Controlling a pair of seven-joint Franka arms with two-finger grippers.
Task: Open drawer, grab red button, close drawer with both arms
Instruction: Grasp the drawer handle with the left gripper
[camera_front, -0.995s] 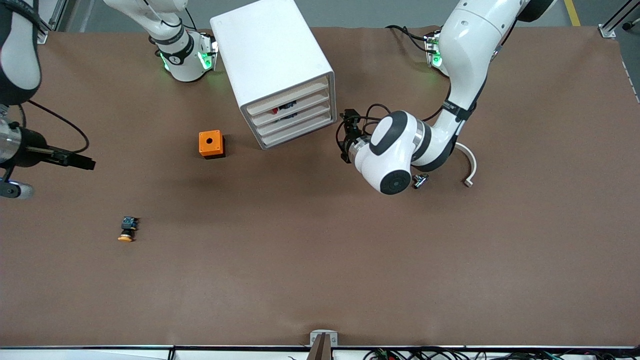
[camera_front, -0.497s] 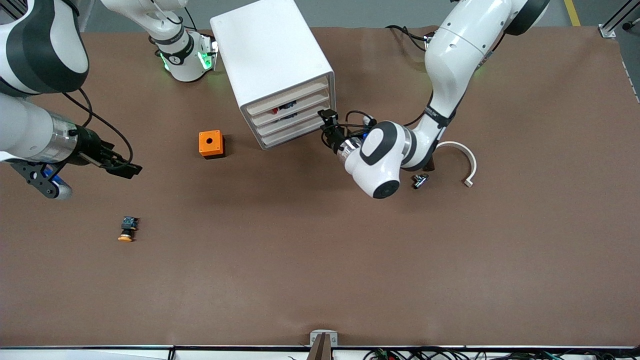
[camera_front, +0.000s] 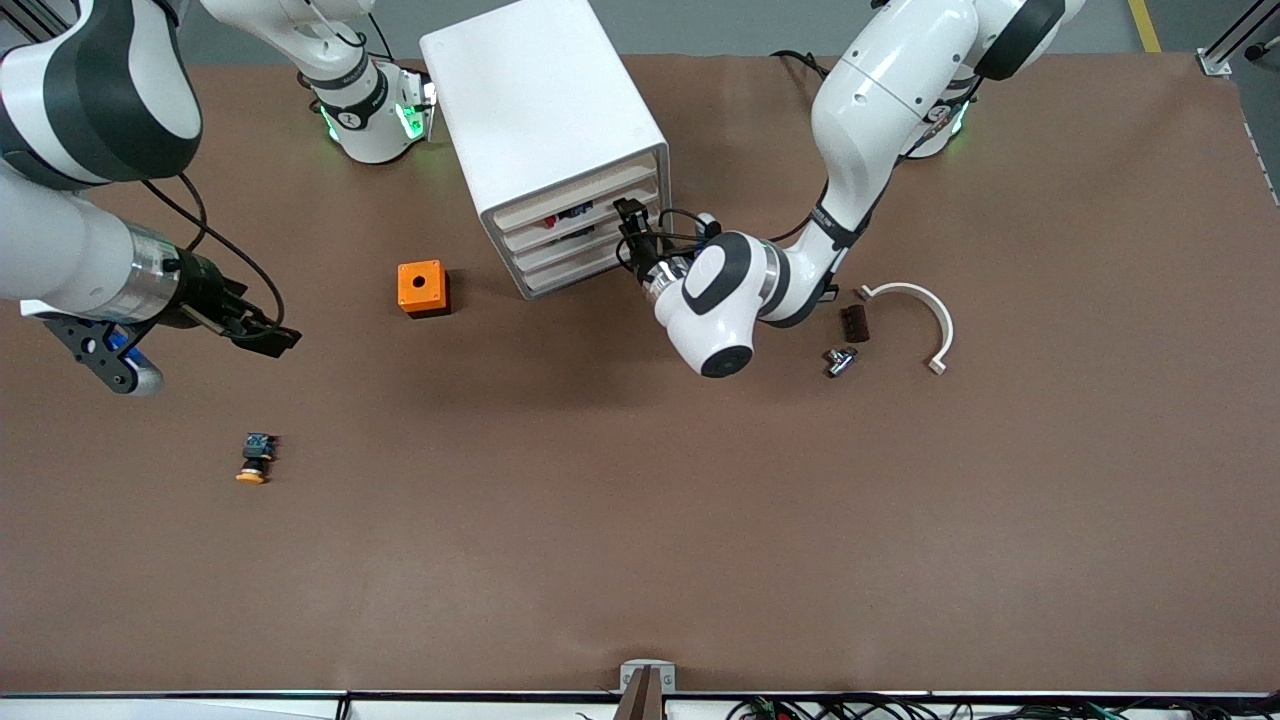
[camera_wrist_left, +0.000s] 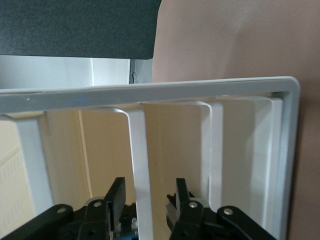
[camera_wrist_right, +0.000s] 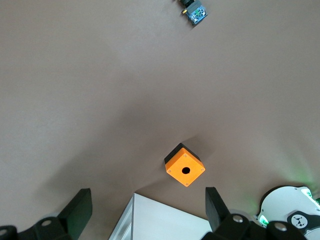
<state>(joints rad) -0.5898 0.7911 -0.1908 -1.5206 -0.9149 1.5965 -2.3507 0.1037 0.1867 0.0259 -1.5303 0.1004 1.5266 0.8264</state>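
The white cabinet (camera_front: 540, 110) stands with all four drawers shut; the uppermost drawer (camera_front: 580, 190) shows its cream front. A red speck (camera_front: 549, 219) shows in the gap under that front; I cannot tell whether it is the button. My left gripper (camera_front: 632, 225) is half open at the drawer fronts. In the left wrist view (camera_wrist_left: 148, 196) its fingers straddle one white drawer lip (camera_wrist_left: 140, 160) and are closing; I cannot tell which drawer. My right gripper (camera_front: 265, 335) is open and empty over the table toward the right arm's end; it also shows in the right wrist view (camera_wrist_right: 148, 210).
An orange box with a hole (camera_front: 421, 288) (camera_wrist_right: 185, 170) sits beside the cabinet. An orange-capped button (camera_front: 252, 460) (camera_wrist_right: 194, 11) lies nearer the front camera. A white curved piece (camera_front: 925, 310), a dark block (camera_front: 853, 322) and a small metal part (camera_front: 838, 360) lie toward the left arm's end.
My left gripper has moved from beside the cabinet to the drawer fronts. My right arm has swung in over the table toward the orange box.
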